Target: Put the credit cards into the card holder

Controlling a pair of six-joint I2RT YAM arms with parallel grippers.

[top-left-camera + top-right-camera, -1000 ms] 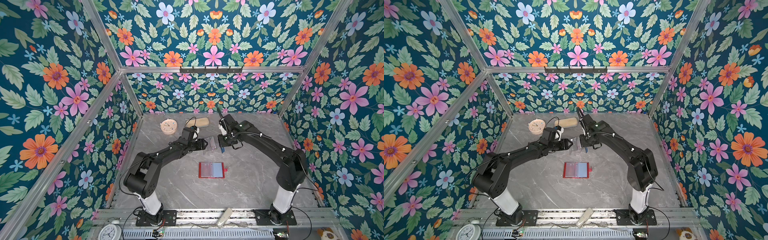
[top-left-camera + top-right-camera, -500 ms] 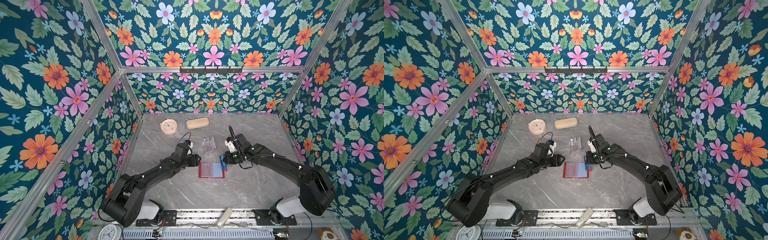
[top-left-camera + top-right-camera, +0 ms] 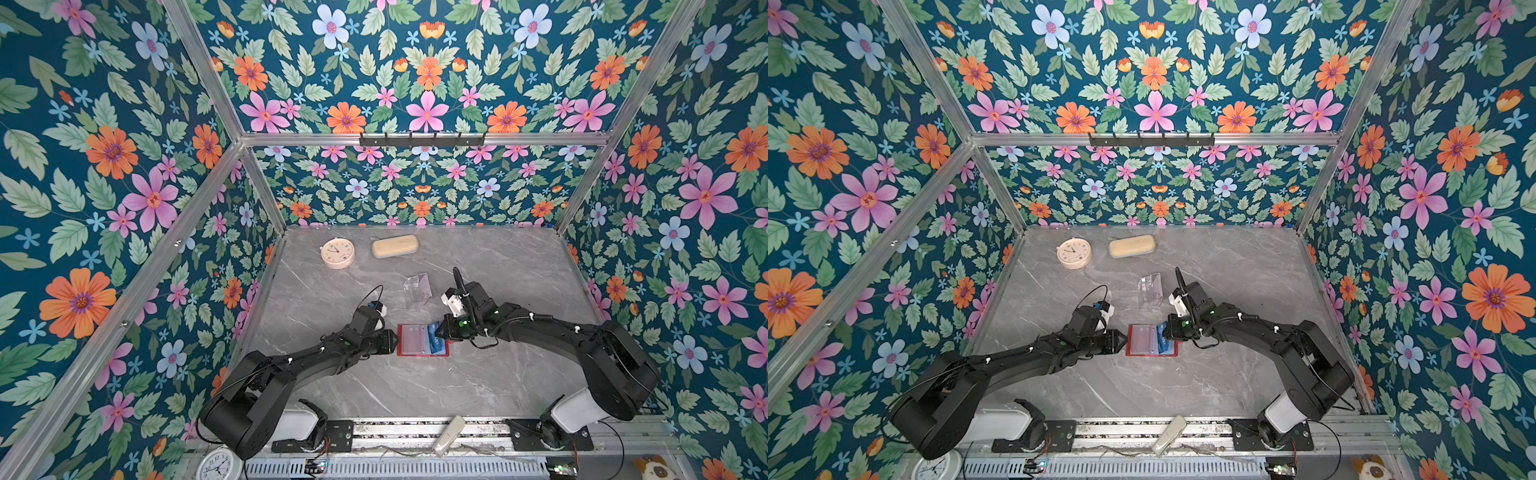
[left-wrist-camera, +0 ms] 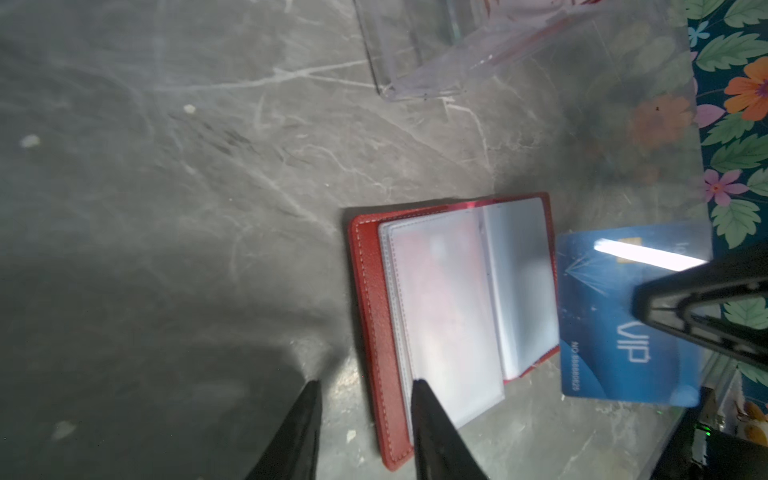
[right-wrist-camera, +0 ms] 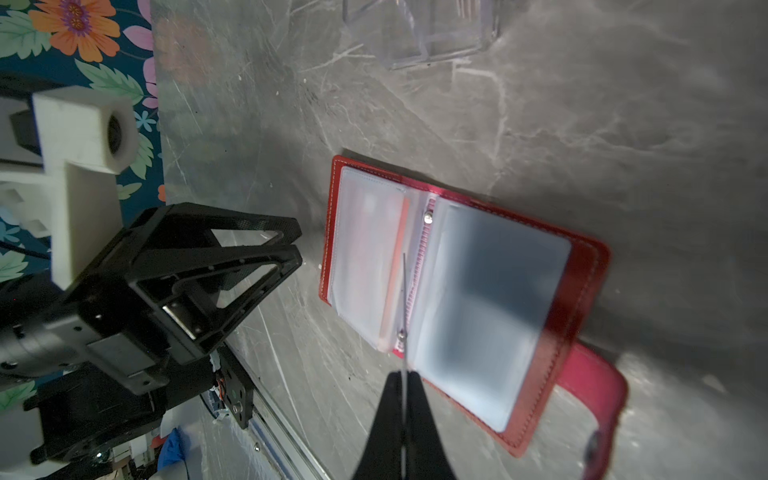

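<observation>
The card holder (image 3: 411,340) (image 3: 1140,340) is a red leather wallet lying open on the grey table, its clear sleeves (image 4: 449,299) (image 5: 490,291) facing up. A reddish shape shows through one sleeve (image 5: 370,249). My right gripper (image 3: 442,332) (image 3: 1169,332) (image 5: 403,376) is shut on the vivid blue credit card (image 3: 434,338) (image 3: 1162,338) (image 4: 623,324). That card stands tilted over the holder's right half and shows edge-on in the right wrist view. My left gripper (image 3: 395,341) (image 3: 1123,340) (image 4: 365,384) is open at the holder's left edge, holding nothing.
A clear plastic stand (image 3: 417,289) (image 3: 1150,291) sits just behind the holder. Further back are a round pink clock (image 3: 337,252) and a beige case (image 3: 395,246). A white remote-like bar (image 3: 449,434) lies on the front rail.
Both arms swung from the clear stand at the back down to the holder. The right gripper brought the blue card with it. The left gripper's jaws have narrowed.
</observation>
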